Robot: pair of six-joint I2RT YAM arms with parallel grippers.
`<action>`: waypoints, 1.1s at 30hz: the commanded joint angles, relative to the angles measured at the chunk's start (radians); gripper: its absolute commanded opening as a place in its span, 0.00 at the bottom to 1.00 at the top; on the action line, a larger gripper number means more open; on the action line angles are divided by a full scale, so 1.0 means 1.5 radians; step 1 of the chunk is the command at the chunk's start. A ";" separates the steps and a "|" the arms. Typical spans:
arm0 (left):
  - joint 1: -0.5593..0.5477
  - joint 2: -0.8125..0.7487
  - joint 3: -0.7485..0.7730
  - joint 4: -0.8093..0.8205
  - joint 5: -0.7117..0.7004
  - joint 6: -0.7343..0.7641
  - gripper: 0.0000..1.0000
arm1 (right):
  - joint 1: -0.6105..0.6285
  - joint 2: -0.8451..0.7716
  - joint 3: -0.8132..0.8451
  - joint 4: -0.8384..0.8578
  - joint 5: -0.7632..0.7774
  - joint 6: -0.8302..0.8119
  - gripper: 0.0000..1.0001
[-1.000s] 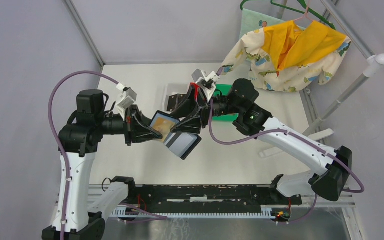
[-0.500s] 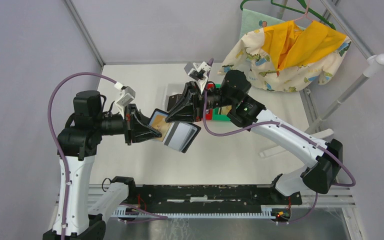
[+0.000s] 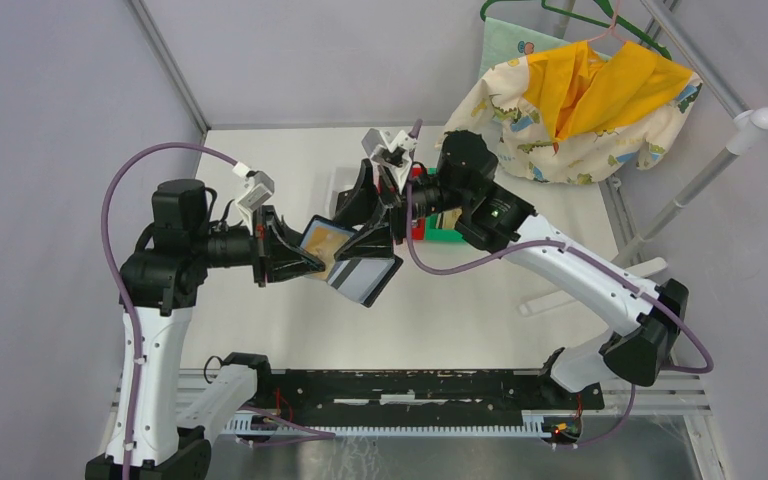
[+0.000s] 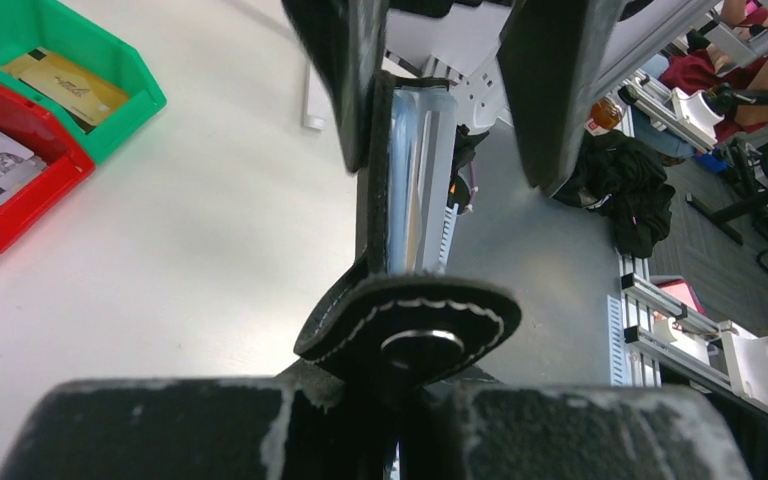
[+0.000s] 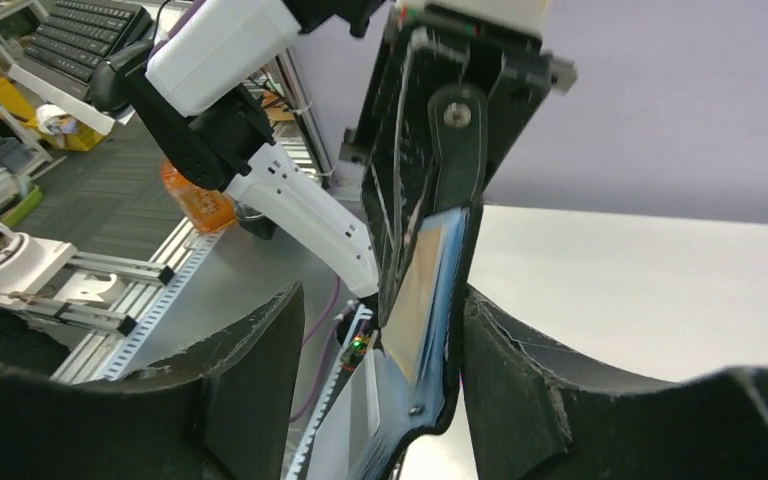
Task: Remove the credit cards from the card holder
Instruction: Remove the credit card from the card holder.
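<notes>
Two arms meet above the middle of the table (image 3: 260,160), and the card holder (image 3: 362,282) hangs in the air between them, clear of the surface. On the left, the left gripper (image 3: 305,265) is clamped on the holder at the end that carries the closure tab (image 4: 415,320). In its wrist view the tab and its metal snap sit right against the fingers (image 4: 160,430), so the grip line itself is hidden.

From above the holder lies open like a book. Its left leaf shows a tan card (image 3: 328,240) and its right leaf faces up, pale grey.

To the right, the right gripper (image 3: 360,228) has its jaws wide apart, one on each side of the holder. In the left wrist view the holder stands edge-on between them, close against the left-hand one (whether it touches cannot be told) and well clear of the other. The right wrist view shows the holder upright between that gripper's fingers (image 5: 245,400), with the tan card flat in its pocket.

How many cards sit in the holder cannot be made out. At the left edge of the left wrist view, a green bin (image 4: 120,70) holds a gold card (image 4: 65,85), and a red bin (image 4: 35,185) beside it is cut off by the frame
</notes>
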 commanded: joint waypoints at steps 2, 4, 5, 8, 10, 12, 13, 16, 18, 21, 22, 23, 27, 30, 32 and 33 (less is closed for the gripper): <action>-0.002 -0.010 -0.003 -0.001 0.022 0.019 0.02 | 0.000 0.024 0.109 -0.076 0.003 -0.085 0.59; -0.002 -0.012 -0.008 -0.001 0.021 0.019 0.02 | 0.000 0.047 0.149 -0.134 0.011 -0.109 0.53; -0.002 -0.011 -0.008 -0.001 0.018 0.018 0.02 | 0.000 0.056 0.158 -0.149 0.012 -0.117 0.50; -0.002 -0.012 -0.004 -0.001 0.008 0.020 0.02 | 0.000 0.060 0.152 -0.169 0.022 -0.129 0.48; -0.002 -0.012 -0.005 -0.001 0.000 0.026 0.02 | 0.003 0.054 0.140 -0.171 0.028 -0.136 0.49; -0.002 -0.010 -0.006 -0.001 -0.007 0.034 0.02 | 0.010 0.042 0.117 -0.160 0.041 -0.147 0.50; -0.002 -0.009 -0.005 -0.002 -0.009 0.036 0.02 | 0.015 0.038 0.108 -0.157 0.047 -0.155 0.50; -0.002 -0.008 -0.006 -0.002 -0.010 0.048 0.02 | 0.021 0.042 0.102 -0.159 0.061 -0.157 0.36; -0.002 -0.012 -0.005 -0.002 -0.017 0.062 0.02 | 0.023 0.045 0.096 -0.159 0.060 -0.153 0.24; -0.002 -0.015 -0.009 -0.002 -0.034 0.078 0.03 | 0.023 0.037 0.069 -0.133 0.067 -0.149 0.09; -0.002 -0.014 -0.011 -0.001 -0.042 0.079 0.09 | 0.023 0.028 0.054 -0.111 0.077 -0.141 0.02; -0.002 -0.012 -0.012 -0.001 -0.048 0.080 0.18 | 0.020 0.015 0.029 -0.075 0.082 -0.124 0.00; -0.002 0.001 -0.020 0.003 -0.070 0.082 0.57 | 0.013 -0.034 -0.067 0.090 0.080 -0.032 0.00; -0.002 -0.006 -0.025 0.033 -0.099 0.075 0.72 | 0.012 -0.069 -0.131 0.165 0.106 0.000 0.00; -0.003 -0.019 -0.033 0.060 -0.103 0.060 0.73 | 0.012 -0.090 -0.171 0.208 0.130 0.028 0.00; -0.002 -0.028 -0.039 0.071 -0.097 0.054 0.73 | 0.012 -0.100 -0.191 0.231 0.136 0.042 0.00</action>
